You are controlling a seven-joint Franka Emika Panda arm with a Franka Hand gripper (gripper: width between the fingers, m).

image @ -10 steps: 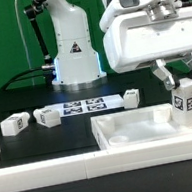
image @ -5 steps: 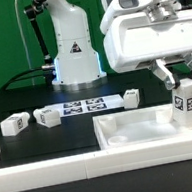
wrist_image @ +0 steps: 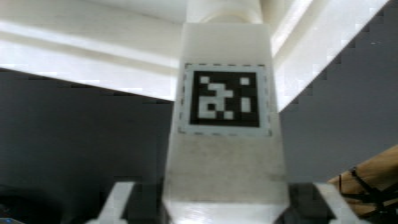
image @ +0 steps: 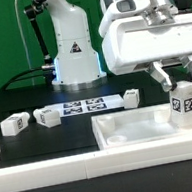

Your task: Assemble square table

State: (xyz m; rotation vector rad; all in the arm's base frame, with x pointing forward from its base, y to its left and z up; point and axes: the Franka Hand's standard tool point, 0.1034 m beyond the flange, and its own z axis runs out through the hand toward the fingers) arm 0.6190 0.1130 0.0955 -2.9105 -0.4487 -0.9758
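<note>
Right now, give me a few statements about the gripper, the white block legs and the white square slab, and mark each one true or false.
1. The gripper is shut on a white tagged block leg, held about upright. True.
2. That leg is at the end of the white square rimmed slab on the exterior view's left. False: it is at the end on the exterior view's right.
3. Three loose white block legs lie on the black table. True.
4. The marker board lies inside the slab. False: it lies on the black table behind the slab.
</note>
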